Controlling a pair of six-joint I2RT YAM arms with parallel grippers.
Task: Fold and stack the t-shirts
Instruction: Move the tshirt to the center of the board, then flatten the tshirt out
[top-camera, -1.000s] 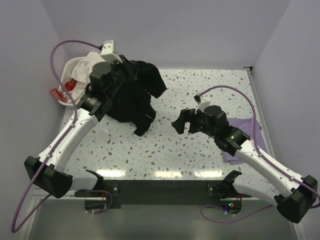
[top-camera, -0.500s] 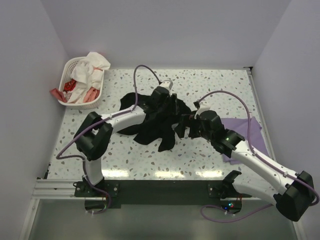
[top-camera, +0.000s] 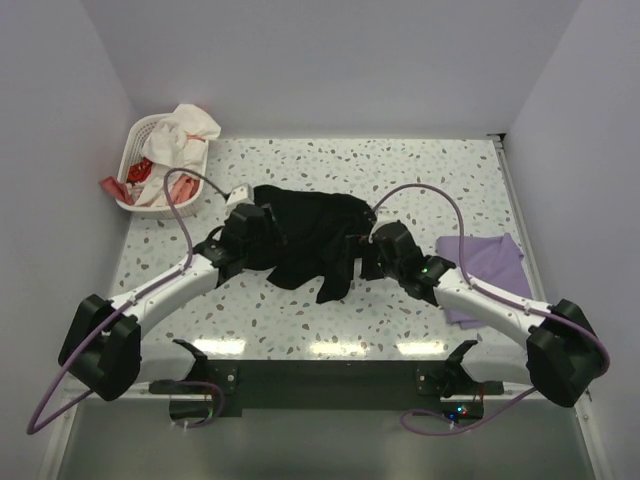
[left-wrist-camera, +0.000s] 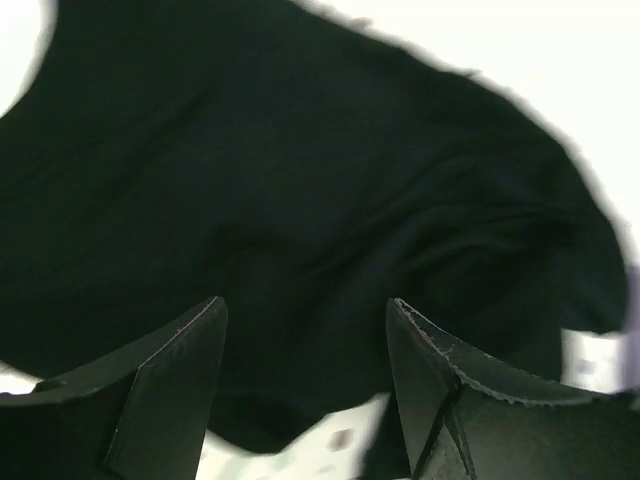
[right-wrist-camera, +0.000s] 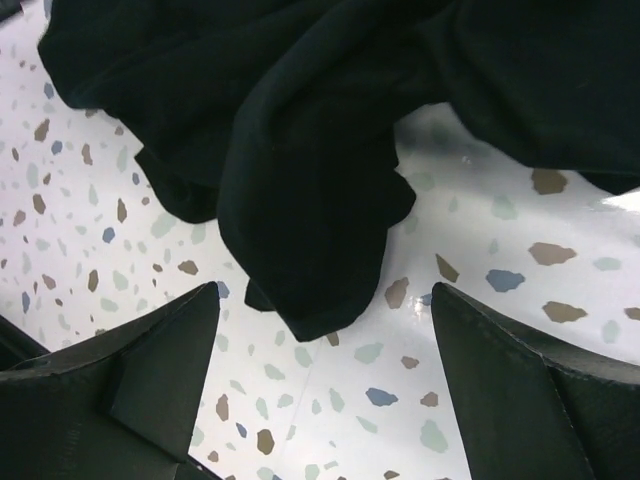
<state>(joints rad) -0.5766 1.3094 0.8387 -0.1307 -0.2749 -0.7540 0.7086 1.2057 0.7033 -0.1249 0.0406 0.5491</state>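
The black tee (top-camera: 310, 222) lies crumpled on the counter (top-camera: 420, 170), its long axis side to side, between the arms. The left end effector (left-wrist-camera: 303, 305) and the right end effector (right-wrist-camera: 323, 292) both gape wide and hold nothing. Cloth lies just ahead of each, with a loose fold straight before the right. The lavender tee (top-camera: 485, 265) sits apart, to the right of the right one.

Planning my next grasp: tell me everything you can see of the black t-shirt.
The black t-shirt is plain, soft, matte cloth. It is unfolded and crumpled in a wrinkled heap near the middle of the speckled table. One bunched flap trails toward the near edge. No collar or sleeve can be clearly made out. The left gripper and right gripper flank it, both open above its cloth; whether either touches it is unclear. It lies apart from the lavender tee.
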